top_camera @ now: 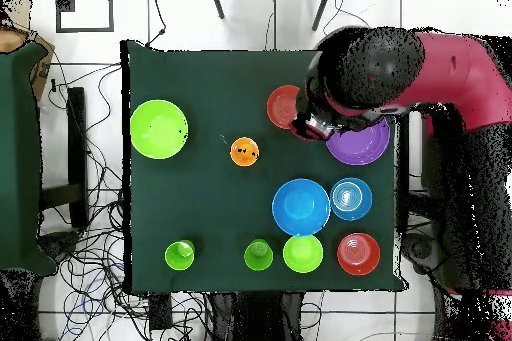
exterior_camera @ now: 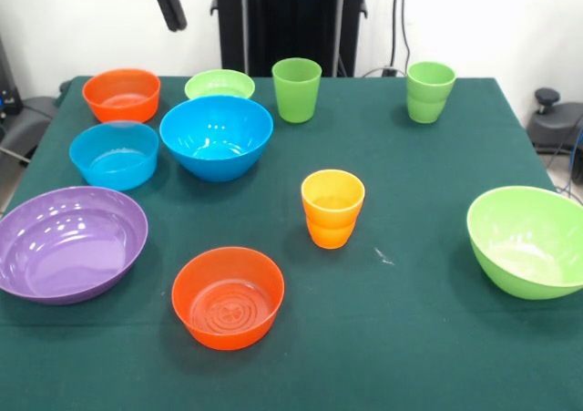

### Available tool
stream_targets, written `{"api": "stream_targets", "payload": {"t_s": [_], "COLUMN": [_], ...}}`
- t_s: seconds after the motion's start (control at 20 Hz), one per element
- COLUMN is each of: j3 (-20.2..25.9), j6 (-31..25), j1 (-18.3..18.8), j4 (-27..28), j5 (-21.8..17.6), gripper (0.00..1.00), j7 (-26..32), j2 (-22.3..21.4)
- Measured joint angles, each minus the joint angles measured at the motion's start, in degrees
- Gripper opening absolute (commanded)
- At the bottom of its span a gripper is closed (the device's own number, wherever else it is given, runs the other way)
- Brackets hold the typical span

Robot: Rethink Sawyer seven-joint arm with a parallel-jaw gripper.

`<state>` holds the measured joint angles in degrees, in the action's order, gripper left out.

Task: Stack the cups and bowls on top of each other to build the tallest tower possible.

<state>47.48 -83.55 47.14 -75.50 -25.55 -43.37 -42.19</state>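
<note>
Every cup and bowl stands apart on the green tablecloth (exterior_camera: 428, 338), none stacked, so no tower shows. Two green cups (exterior_camera: 296, 89) (exterior_camera: 430, 91) are at the back and an orange cup (exterior_camera: 332, 208) is in the middle. On the left are an orange bowl (exterior_camera: 121, 94), a small lime bowl (exterior_camera: 219, 85), a blue bowl (exterior_camera: 217, 136), a light blue bowl (exterior_camera: 114, 154) and a purple bowl (exterior_camera: 71, 242). Another orange bowl (exterior_camera: 228, 297) sits in front and a big lime bowl (exterior_camera: 528, 240) at the right. My gripper (exterior_camera: 197, 8) hangs high at the top left, open and holding nothing.
In the overhead view the red arm (top_camera: 440, 67) hangs over part of the purple bowl (top_camera: 360, 142) and the orange bowl (top_camera: 283, 107). Cables lie on the floor around the table. A second dark table edge (top_camera: 20, 157) shows at the left.
</note>
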Motion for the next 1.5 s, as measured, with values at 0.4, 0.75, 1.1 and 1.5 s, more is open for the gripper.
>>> {"api": "stream_targets", "payload": {"t_s": [0.4, 0.75, 1.1, 1.5], "j3": [-0.07, -0.19, -0.33, -0.48], "j6": [5.19, 9.18, 13.77, 18.74], "j1": [0.19, 0.19, 0.3, 1.09], "j4": [-2.71, -4.31, -5.98, -8.14], "j5": [-2.27, -4.92, -7.3, -9.88], "gripper": [1.0, 1.0, 1.0, 1.0], "j7": [0.0, 0.0, 0.0, 0.0], "j2": [0.62, 2.86, 6.21, 11.11]}}
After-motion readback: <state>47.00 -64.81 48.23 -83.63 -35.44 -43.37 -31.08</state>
